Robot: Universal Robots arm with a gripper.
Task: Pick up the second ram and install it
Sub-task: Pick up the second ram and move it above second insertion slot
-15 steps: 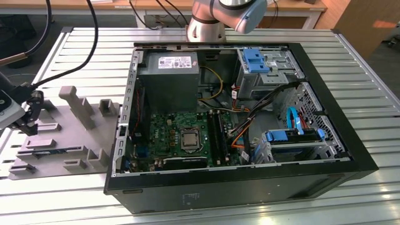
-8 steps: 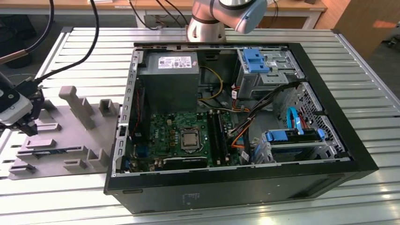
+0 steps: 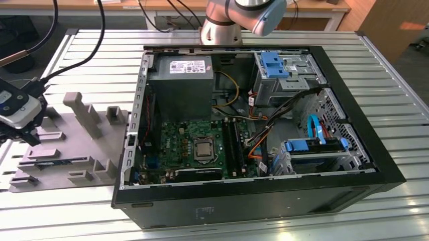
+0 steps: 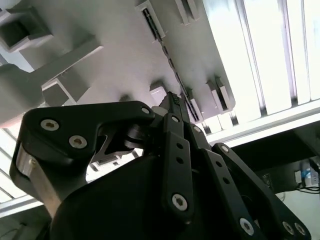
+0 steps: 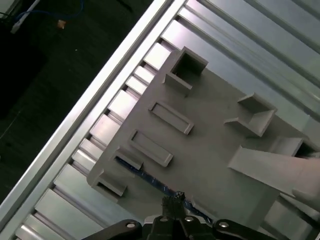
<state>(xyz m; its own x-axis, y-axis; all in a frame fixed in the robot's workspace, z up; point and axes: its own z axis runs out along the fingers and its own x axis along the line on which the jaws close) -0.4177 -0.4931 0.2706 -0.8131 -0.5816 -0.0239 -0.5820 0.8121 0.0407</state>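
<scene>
My fingers (image 5: 172,200) pressed together, gripping nothing, tips poised close over second ram (image 5: 145,176). Ram sits in groove near edge of grey fixture tray (image 3: 67,148) on slatted worktop (image 3: 389,90), at exterior view's left of open computer case (image 3: 268,201). Green motherboard (image 3: 191,145) inside case, well apart from me.

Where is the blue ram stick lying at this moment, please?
In the exterior view, the second ram lies in the grey holder tray, at the exterior view's left of the open computer case, near the pincer.
</scene>
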